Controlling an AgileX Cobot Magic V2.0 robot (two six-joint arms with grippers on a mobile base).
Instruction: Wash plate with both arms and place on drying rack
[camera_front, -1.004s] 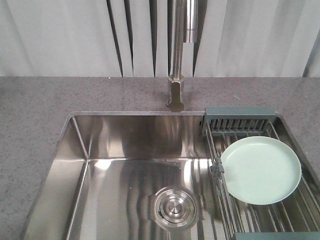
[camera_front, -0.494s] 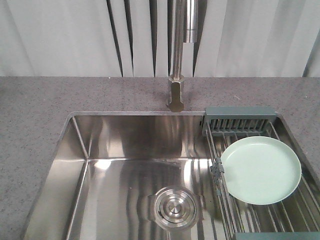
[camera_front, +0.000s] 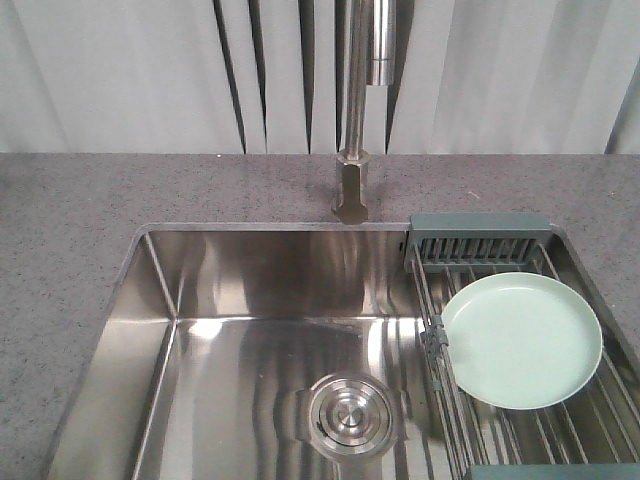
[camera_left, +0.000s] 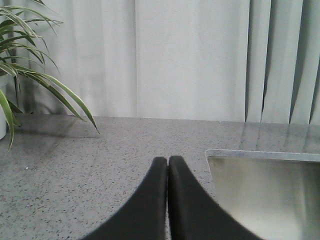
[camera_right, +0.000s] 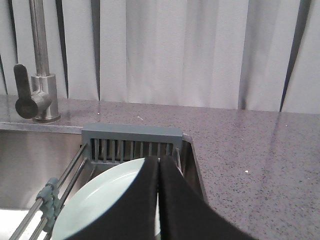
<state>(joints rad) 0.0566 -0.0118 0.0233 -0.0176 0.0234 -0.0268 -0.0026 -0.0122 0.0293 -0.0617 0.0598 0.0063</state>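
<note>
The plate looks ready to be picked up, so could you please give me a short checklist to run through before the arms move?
1. Plate lies flat on the drying rack, unobstructed: ok.
2. Left gripper empty, fingers shut, over the counter beside the sink: ok, but must open first.
3. Right gripper shut, empty, in front of the plate: ok, must open first.
4. Sink basin free of other dishes: ok.
5. Faucet running: no; no water visible.

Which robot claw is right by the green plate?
The right gripper: its wrist view shows the plate on the drying rack just beyond its closed fingers. The left gripper faces bare countertop beside the sink.
</note>
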